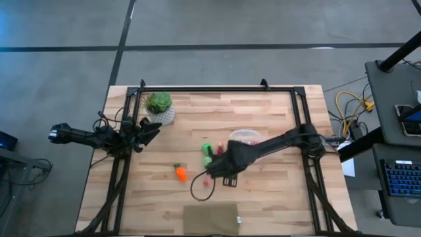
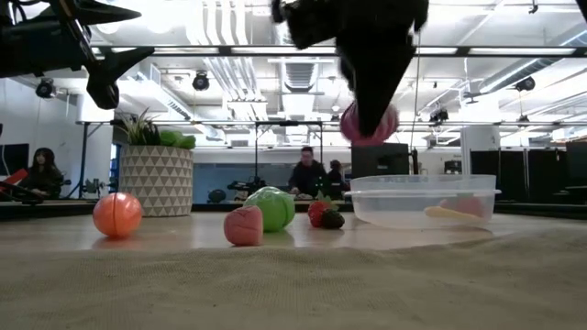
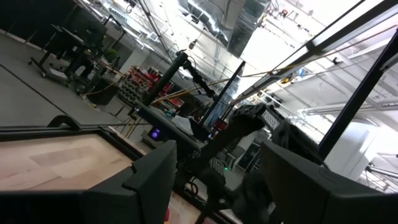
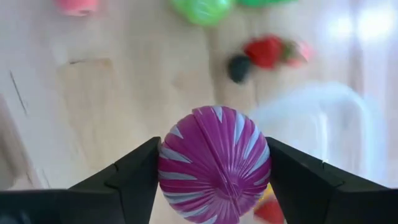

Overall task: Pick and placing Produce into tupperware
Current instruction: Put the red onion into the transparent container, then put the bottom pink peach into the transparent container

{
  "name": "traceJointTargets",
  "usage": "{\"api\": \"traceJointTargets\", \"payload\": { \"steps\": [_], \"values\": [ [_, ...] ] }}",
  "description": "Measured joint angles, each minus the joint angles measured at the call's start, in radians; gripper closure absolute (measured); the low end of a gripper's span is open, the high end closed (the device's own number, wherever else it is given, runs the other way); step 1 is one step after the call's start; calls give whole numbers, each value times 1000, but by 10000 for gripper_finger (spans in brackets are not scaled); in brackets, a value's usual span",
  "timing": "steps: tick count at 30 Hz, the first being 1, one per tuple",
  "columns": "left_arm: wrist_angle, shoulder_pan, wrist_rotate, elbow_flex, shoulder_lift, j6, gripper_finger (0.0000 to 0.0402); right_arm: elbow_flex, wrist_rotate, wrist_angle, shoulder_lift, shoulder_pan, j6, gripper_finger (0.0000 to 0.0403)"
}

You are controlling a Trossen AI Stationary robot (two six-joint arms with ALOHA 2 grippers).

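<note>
My right gripper [image 1: 212,170] [image 4: 214,163] hangs above the table's middle, shut on a magenta produce ball with pale stripes [image 4: 214,165] [image 2: 369,124]. The round clear tupperware [image 1: 245,137] [image 2: 422,202] stands just beyond it, toward the far right, with a yellow piece [image 2: 448,213] inside. On the wood lie an orange carrot [image 1: 180,172] [image 2: 117,214], a pink piece [image 2: 243,225], green balls [image 1: 207,150] [image 2: 271,208] and small red pieces [image 2: 321,213] [image 4: 264,50]. My left gripper [image 1: 152,128] [image 3: 217,171] waits open, raised beside the plant pot at the left. My right gripper pinches the magenta ball across its widest part [image 4: 168,165], one finger on each side. The fingers [image 4: 134,177] point down from above. The ball is lifted clear of the table and sits between the fingers' free ends [image 2: 376,110], partly hidden by them in the low view.
A leafy plant in a white patterned pot [image 1: 160,108] [image 2: 156,179] stands at the far left. A black cable loop [image 1: 200,191] lies near the right gripper, and an olive mat [image 1: 210,218] sits at the near edge. People [image 2: 307,174] sit in the room behind.
</note>
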Motion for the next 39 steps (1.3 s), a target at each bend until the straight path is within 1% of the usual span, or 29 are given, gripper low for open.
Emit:
{"api": "traceJointTargets", "payload": {
  "steps": [4,8,10,12,14,16,19,25,28,35,37,39],
  "values": [
    [-1,0,0,0,0,0,183,-71,28,-38,-106,-21,174,143],
    [0,0,0,0,-2,0,183,-231,21,-41,-219,-77,352,143],
    [1,0,0,0,-2,0,183,-328,-23,-4,-273,-119,420,143],
    [2,0,1,0,-2,0,183,-416,-97,69,-307,-162,466,143],
    [2,0,1,0,-2,0,183,-490,-174,122,-313,-202,496,143],
    [2,0,1,0,-2,0,183,-535,-213,187,-314,-225,503,143],
    [2,0,1,0,-2,-1,183,-542,-219,250,-322,-230,504,143],
    [1,0,1,0,0,0,183,-545,-223,254,-292,-228,534,135],
    [1,0,1,0,-1,0,183,-544,-221,256,-276,-227,536,118],
    [0,0,1,0,0,0,183,-544,-220,258,-261,-226,524,64],
    [0,0,1,0,0,0,183,-535,-207,254,-264,-222,506,52],
    [-1,0,1,0,0,0,183,-493,-174,255,-266,-208,447,46]
  ]
}}
